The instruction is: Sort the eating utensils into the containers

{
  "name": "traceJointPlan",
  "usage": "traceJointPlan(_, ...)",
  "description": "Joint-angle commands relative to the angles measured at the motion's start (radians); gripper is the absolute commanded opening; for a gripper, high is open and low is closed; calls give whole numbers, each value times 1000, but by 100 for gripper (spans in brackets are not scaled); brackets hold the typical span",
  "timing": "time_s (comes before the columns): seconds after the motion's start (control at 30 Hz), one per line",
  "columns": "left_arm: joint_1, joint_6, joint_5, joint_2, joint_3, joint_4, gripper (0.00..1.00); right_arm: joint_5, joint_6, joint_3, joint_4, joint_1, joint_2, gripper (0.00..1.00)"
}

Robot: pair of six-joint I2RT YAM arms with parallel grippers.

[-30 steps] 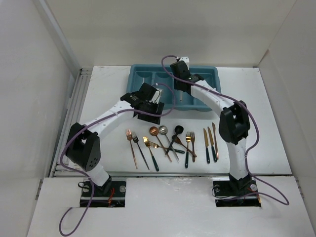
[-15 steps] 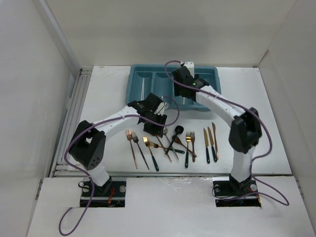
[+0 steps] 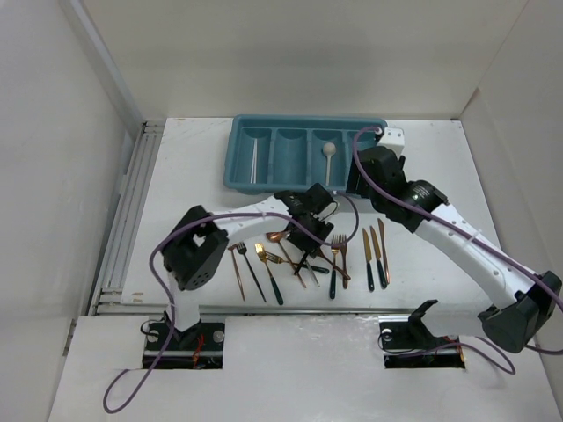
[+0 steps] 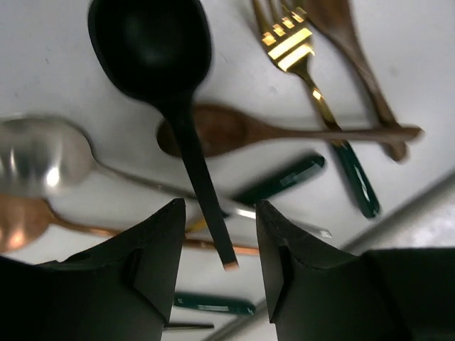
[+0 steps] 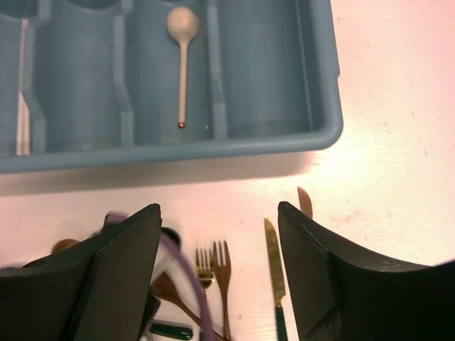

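Fingers [image 4: 156, 263] of the left gripper [image 4: 220, 213] stand apart, one on each side of the handle end of the black spoon [image 4: 153, 50]. A gap shows on both sides, so they clamp nothing. That spoon lies flat on the counter [image 3: 193, 176] on the near side of the tray [image 3: 264, 186]. Around it lie a silver spoon [image 4: 35, 160], a copper spoon [image 4: 14, 220], a brown spoon [image 4: 220, 131] crossed by its handle, and a gold fork [image 4: 298, 53] with a dark green handle.

The left arm [image 3: 237, 224] folds at an elbow just above its base. It then reaches rightward towards the tray's near wall, wrist bent down over the middle of the row of utensils. Left of it in that row lie three forks [image 3: 238, 272]. At the row's right end, three knives [image 3: 376, 255] lie side by side.

The right arm [image 3: 466, 246] is swung wide, its elbow low and far out to the right of the tray, its forearm stretching back to the tray's near right corner. The right gripper [image 5: 218, 207] hangs there, fingers wide apart with nothing between them, over counter just before the tray's near wall.

In the tray, the white spoon [image 5: 182, 42] lies in the third compartment from the left, bowl at the far end. A slim pale item [image 5: 23, 71] lies in the leftmost compartment, too small to name.
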Motion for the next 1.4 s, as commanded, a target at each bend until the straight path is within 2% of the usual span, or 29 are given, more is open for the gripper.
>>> traceJointPlan(0.0, 6, 33, -85, 79, 99, -39, 41, 17, -26, -28, -18, -1, -20, 71)
traceJointPlan(0.17, 6, 33, -117, 136, 131, -50, 39, 17, -39, -65, -27, -1, -59, 70)
traceJointPlan(0.23, -3, 33, -128, 148, 131, -50, 34, 6, -52, -83, -13, -1, -87, 70)
traceJointPlan(0.33, -3, 33, -128, 157, 131, -50, 21, 6, -61, -97, -13, -11, -113, 70)
traceJointPlan(0.37, -3, 33, -138, 157, 131, -50, 10, 6, -61, -106, -13, -11, -113, 70)
traceJointPlan(0.43, -3, 33, -148, 147, 142, -59, 1, 6, -61, -106, -13, -11, -134, 70)
traceJointPlan(0.67, 8, 70, -223, 43, 238, -102, 0, 15, -92, -116, -33, -20, -155, 70)
traceJointPlan(0.8, 60, 113, -232, -37, 330, -89, 0, -52, -141, -128, -7, -30, -173, 71)
traceJointPlan(0.87, 86, 124, -232, -37, 430, -63, 0, -92, -141, -140, 17, -61, -182, 73)
traceJointPlan(1.0, 170, 50, -253, 102, 681, 11, 0, -156, -115, -160, 42, -124, -207, 73)
traceJointPlan(1.03, 196, 40, -266, 180, 790, 34, 0, -167, -115, -172, 57, -133, -220, 73)
traceJointPlan(1.1, 215, 9, -266, 280, 878, 86, 0, -189, -115, -182, 76, -142, -230, 74)
traceJointPlan(1.23, 236, -16, -250, 346, 921, 207, 2, -222, -138, -194, 57, -142, -217, 77)
traceJointPlan(1.3, 246, -28, -250, 398, 907, 299, 7, -222, -147, -203, 30, -142, -195, 77)
traceJointPlan(1.37, 246, -37, -264, 426, 907, 325, 10, -222, -147, -203, 18, -142, -194, 78)
